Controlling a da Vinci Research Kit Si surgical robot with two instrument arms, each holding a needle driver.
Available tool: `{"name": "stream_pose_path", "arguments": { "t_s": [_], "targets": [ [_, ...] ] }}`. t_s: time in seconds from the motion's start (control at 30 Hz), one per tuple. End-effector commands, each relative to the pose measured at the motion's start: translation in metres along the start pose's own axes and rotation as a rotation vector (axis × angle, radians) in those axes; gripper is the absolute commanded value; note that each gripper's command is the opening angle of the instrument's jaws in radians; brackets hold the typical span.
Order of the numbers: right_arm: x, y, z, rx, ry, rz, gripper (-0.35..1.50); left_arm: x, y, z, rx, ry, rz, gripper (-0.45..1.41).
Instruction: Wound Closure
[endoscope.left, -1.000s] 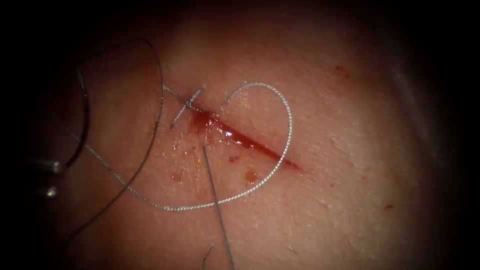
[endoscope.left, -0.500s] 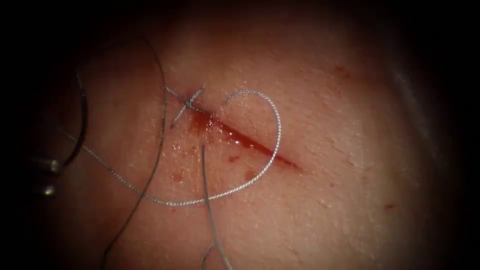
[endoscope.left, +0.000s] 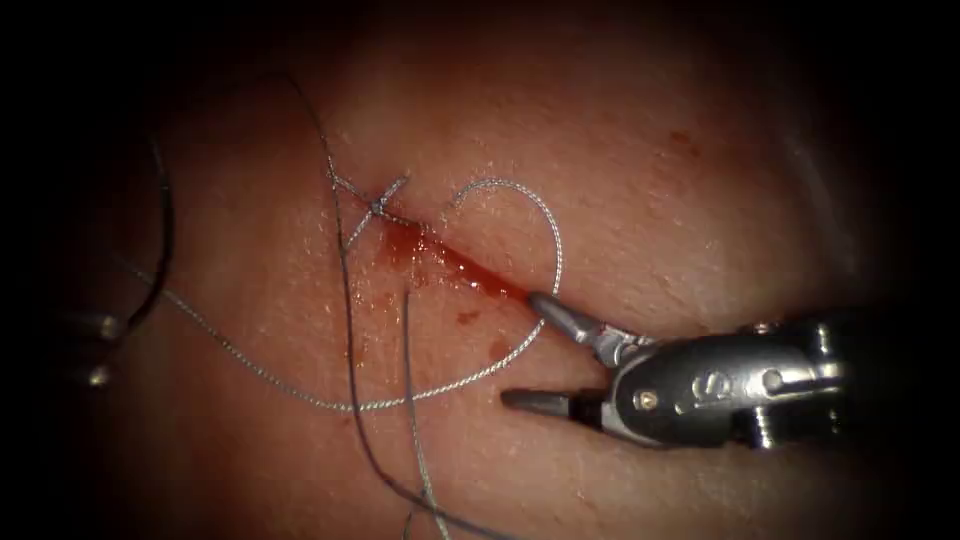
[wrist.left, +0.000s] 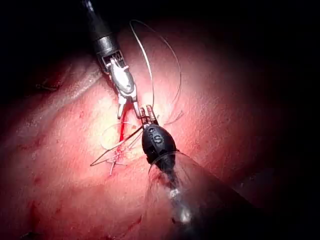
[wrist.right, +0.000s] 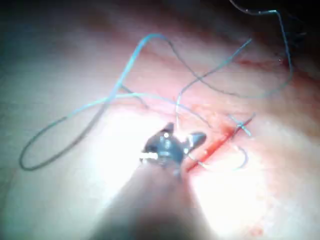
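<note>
The tissue (endoscope.left: 640, 180) bears a slanting cut (endoscope.left: 460, 265) wet with red fluid, with a tied knot (endoscope.left: 377, 207) at its upper left end. A pale thread (endoscope.left: 450, 385) loops from right of the knot, across the cut and away to the left. My right tool (endoscope.left: 522, 348) stands open and holds nothing, its upper jaw touching the cut's lower right end where the loop crosses. It also shows over the cut as the right tool (wrist.right: 182, 132). Left of the cut, in the dark, my left tool (endoscope.left: 105, 328) is shut on the lower end of the curved needle (endoscope.left: 166, 230), which is out of the tissue.
A darker strand (endoscope.left: 345, 300) runs from the top left down past the knot and off the lower edge. A short straight tail (endoscope.left: 410, 360) lies below the cut. Small red spots (endoscope.left: 497, 348) dot the tissue beside it.
My right tool has come in from the right with its jaws open, down to the cut's lower right end. The pale loop has drawn in slightly, and the dark strand has swung rightward.
</note>
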Motion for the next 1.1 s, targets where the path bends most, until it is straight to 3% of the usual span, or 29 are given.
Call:
{"name": "stream_pose_path", "arguments": {
  "t_s": [0.03,0.5,0.67,0.7,0.73,0.77,0.8,1.1],
  "targets": [
    [-0.0005,-0.001,0.0019,0.002,0.003,-0.006,1.2,-0.0005,0.0002,0.0005,-0.003,0.001,-0.001,-0.45],
    [-0.0033,-0.0027,0.0102,-0.004,-0.022,-0.066,1.09,-0.0005,0.0003,0.0005,-0.003,0.001,-0.002,-0.45],
    [-0.003,-0.0027,0.0117,0.002,-0.016,-0.064,1.03,-0.0004,0.0003,0.0005,-0.003,0.001,-0.002,-0.45],
    [-0.0028,-0.0027,0.0121,0.009,-0.01,-0.063,0.86,-0.0004,0.0004,0.0005,-0.002,0.001,-0.001,-0.45],
    [-0.0027,-0.0029,0.012,0.023,0.009,-0.065,0.49,-0.0004,0.0004,0.0005,-0.003,0.001,-0.001,-0.45],
    [-0.0026,-0.0031,0.0117,0.037,0.019,-0.067,-0.2,-0.0005,0.0004,0.0005,-0.003,0.001,-0.001,-0.45],
    [-0.0026,-0.0033,0.0114,0.043,0.024,-0.069,-0.35,-0.0005,0.0004,0.0005,-0.003,0.001,-0.001,-0.45],
    [0.0001,-0.0086,0.0053,0.089,0.051,-0.102,-0.35,-0.0005,0.0003,0.0004,-0.003,0.001,-0.001,-0.45]
  ]
}}
